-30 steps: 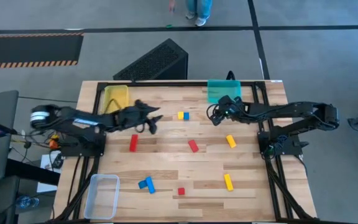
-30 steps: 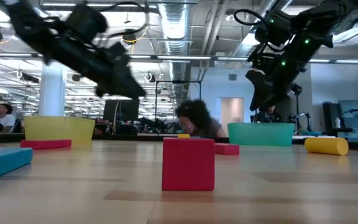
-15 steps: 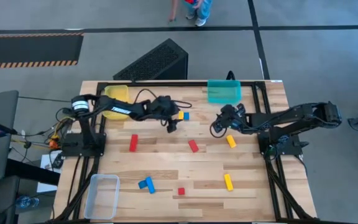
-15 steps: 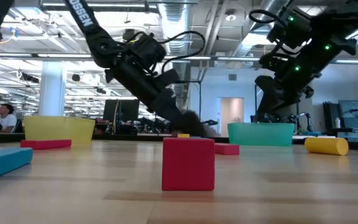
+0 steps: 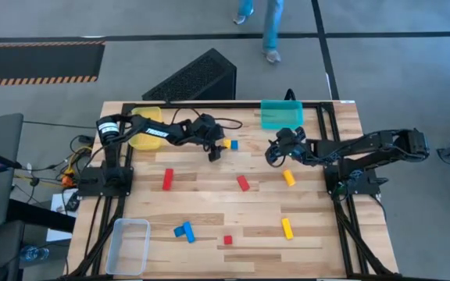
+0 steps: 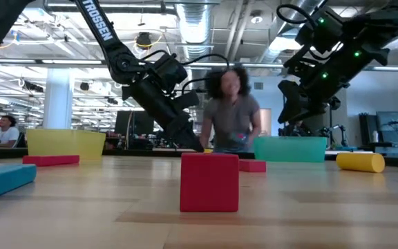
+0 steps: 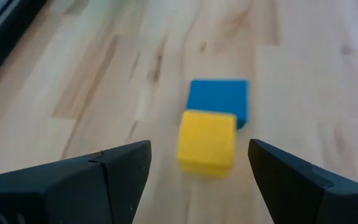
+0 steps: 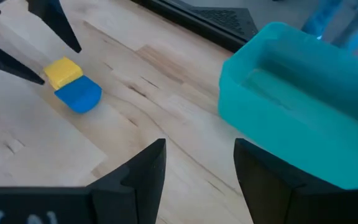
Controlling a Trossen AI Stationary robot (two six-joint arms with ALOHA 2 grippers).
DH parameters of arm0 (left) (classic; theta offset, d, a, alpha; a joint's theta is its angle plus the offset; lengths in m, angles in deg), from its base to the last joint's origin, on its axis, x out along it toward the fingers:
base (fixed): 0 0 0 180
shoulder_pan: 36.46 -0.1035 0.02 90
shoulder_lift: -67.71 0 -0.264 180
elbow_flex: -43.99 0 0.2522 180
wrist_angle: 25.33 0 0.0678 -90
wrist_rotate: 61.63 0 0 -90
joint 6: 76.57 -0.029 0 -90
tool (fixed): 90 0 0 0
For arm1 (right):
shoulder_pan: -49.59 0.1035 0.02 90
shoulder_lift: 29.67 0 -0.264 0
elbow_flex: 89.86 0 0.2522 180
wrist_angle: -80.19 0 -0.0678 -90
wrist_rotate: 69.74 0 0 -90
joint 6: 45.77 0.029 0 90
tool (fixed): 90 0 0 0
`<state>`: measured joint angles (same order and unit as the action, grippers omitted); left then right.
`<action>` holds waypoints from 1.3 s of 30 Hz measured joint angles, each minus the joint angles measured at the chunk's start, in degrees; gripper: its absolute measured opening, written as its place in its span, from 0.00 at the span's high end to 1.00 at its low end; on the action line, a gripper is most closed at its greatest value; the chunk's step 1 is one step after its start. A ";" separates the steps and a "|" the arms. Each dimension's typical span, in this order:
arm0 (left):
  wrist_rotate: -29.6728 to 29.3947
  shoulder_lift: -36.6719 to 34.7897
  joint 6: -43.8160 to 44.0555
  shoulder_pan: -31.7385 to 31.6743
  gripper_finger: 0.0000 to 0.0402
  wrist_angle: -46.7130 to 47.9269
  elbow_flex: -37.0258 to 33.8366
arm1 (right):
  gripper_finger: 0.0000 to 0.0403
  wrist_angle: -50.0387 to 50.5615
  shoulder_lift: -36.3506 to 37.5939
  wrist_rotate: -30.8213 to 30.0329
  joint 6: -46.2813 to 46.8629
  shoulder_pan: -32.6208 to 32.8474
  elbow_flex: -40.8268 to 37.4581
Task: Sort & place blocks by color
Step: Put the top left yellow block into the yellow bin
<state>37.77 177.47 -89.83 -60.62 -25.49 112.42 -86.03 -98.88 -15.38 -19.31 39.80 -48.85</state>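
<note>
A yellow cube [image 7: 207,142] and a blue cube [image 7: 219,101] sit touching each other on the wooden table, far of centre [image 5: 230,145]. My left gripper [image 7: 199,155] is open and slants down just left of them [image 5: 216,152]. Its fingertips stand on either side of the yellow cube's near face, with gaps. My right gripper [image 8: 199,149] is open and holds nothing. It hangs above the table [image 5: 272,154], near the teal bin [image 8: 303,124]. Other blocks lie flat: a red bar [image 5: 167,179], a red block [image 5: 243,183], yellow bars [image 5: 289,177] [image 5: 287,228], blue pieces [image 5: 183,231] and a red cube [image 6: 209,182].
A yellow bin [image 5: 145,125] stands at the far left, the teal bin [image 5: 281,114] at the far right and a clear bin [image 5: 129,246] at the near left corner. A person walks on the floor beyond the far edge [image 5: 268,23].
My left arm has swung from beside the yellow bin toward the table's right and gone down, ending at the yellow and blue cubes, its wrist rolled. The cubes have not moved. The person beyond the far edge has walked on.
</note>
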 joint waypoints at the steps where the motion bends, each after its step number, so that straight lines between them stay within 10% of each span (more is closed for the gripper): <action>1: 1.50 0.30 -0.39 -0.03 0.37 0.04 0.02 | 0.48 -0.07 0.00 0.43 0.02 -0.19 0.00; 20: 3.42 1.00 -1.30 -1.23 0.78 -0.39 0.82 | 0.49 -0.42 0.00 1.29 -0.86 0.05 0.02; 39: -5.74 -7.52 3.21 -0.99 0.78 6.65 0.70 | 0.49 -0.51 0.01 2.87 0.06 0.01 0.11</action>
<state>32.03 169.95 -86.61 -61.61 -18.84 113.13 -86.54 -98.87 -12.51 -19.25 39.81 -48.74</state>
